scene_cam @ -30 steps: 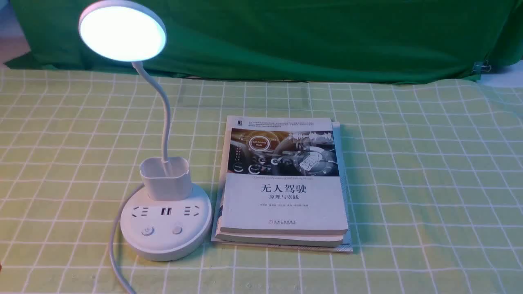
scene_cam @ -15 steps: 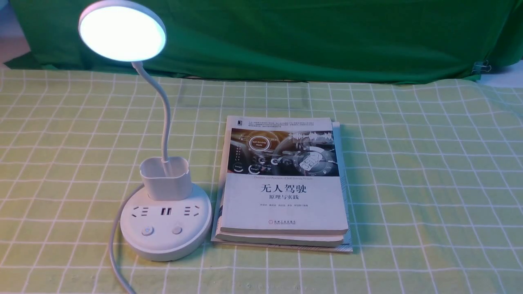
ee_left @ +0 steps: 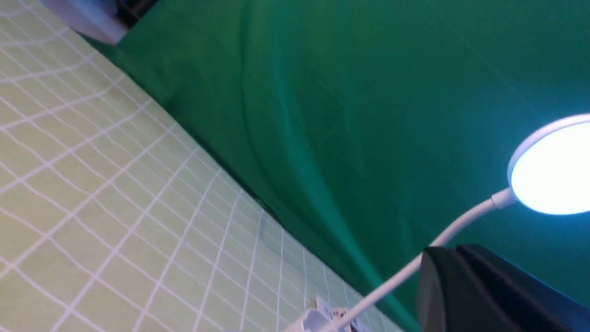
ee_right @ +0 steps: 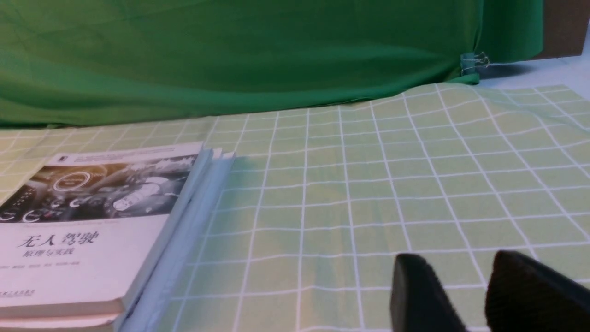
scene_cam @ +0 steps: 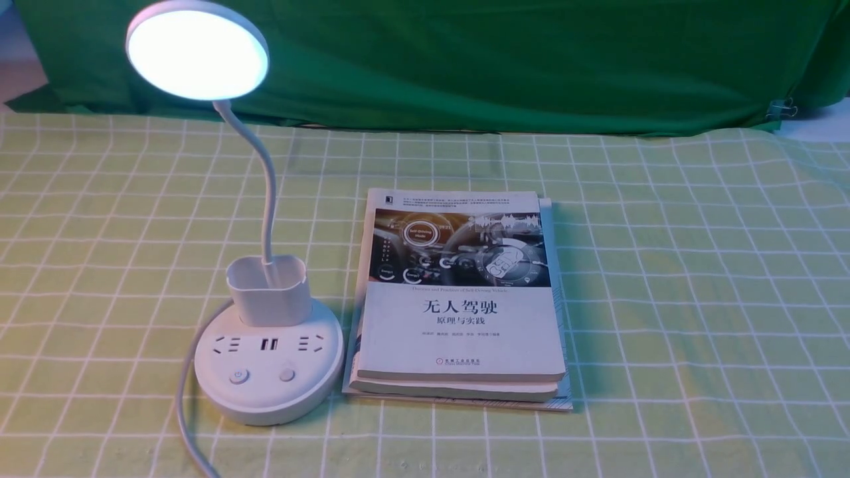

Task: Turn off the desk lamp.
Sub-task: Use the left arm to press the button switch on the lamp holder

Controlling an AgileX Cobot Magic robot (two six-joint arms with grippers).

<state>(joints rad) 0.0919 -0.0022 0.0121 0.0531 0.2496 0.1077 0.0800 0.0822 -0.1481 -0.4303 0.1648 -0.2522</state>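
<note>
The white desk lamp (scene_cam: 269, 372) stands on the checked cloth at the left, and its round head (scene_cam: 197, 52) glows. Two buttons, one (scene_cam: 239, 377) beside the other (scene_cam: 287, 375), sit on the front of its round base, below the sockets and the cup holder (scene_cam: 269, 292). Neither gripper shows in the front view. In the left wrist view my left gripper (ee_left: 449, 251) is shut on nothing, with the lamp's thin neck (ee_left: 461, 226) and lit head (ee_left: 551, 170) beyond it. My right gripper (ee_right: 456, 265) hangs open over bare cloth, right of the books.
A stack of books (scene_cam: 458, 305) lies just right of the lamp base, nearly touching it. The lamp's cord (scene_cam: 189, 425) runs off the front edge at the left. A green curtain (scene_cam: 465, 66) closes off the back of the table.
The lamp has not moved and stays lit. The books have not moved.
</note>
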